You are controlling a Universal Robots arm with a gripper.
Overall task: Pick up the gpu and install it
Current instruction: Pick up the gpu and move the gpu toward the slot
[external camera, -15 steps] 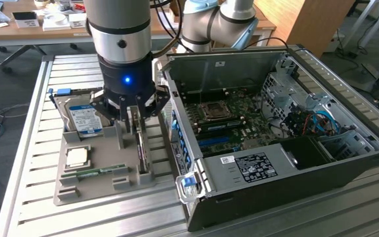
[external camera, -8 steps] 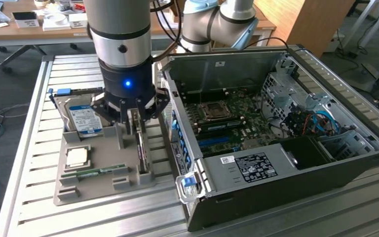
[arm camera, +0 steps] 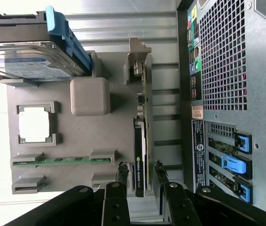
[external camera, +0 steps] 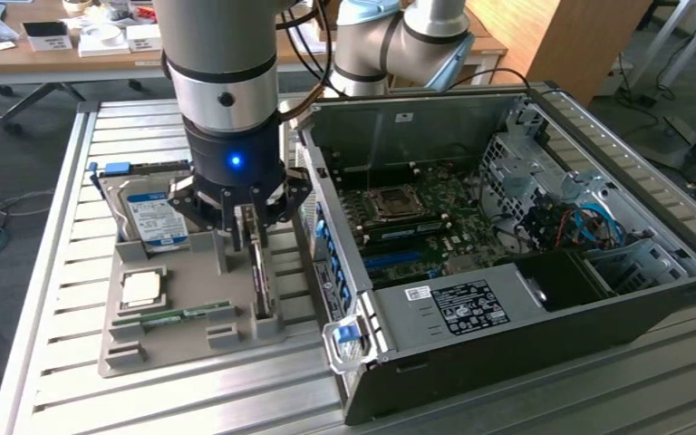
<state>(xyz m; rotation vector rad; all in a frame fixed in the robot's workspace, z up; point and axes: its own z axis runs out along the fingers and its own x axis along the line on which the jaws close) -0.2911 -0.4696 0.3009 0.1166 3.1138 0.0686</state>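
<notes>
**A:** None of the installing is done, I take it?

**B:** None. The gpu (external camera: 260,276) (arm camera: 141,141) stands on its long edge in a slot of the grey tray (external camera: 124,349) (arm camera: 119,127). The tray lies on the counter (external camera: 58,272), toward its edge on the exterior view's left. As far as I can judge, the gpu is not yet lifted.

**A:** And the computer case (external camera: 506,335)?

**B:** It lies open just beside the tray, nearer the counter's opposite edge, with the motherboard (external camera: 433,204) bare. I can make out no card seated in there. So the pick-up, the carry and the seating are all left to do.

**A:** What does the pincer have hold of?

**B:** Nothing, I judge. The pincer (external camera: 251,237) (arm camera: 140,168) is partly spread and straddles the gpu's upper edge, one finger on each face. In the wrist view a sliver of gap shows on both sides, so it is around the gpu, not clamped on it.

**A:** The arm's pose?

**B:** The arm (external camera: 221,54) comes straight down over the tray, wrist vertical, fingers pointing at the counter. The hard drive (external camera: 149,217) stands near it in the same tray, untouched.
</notes>
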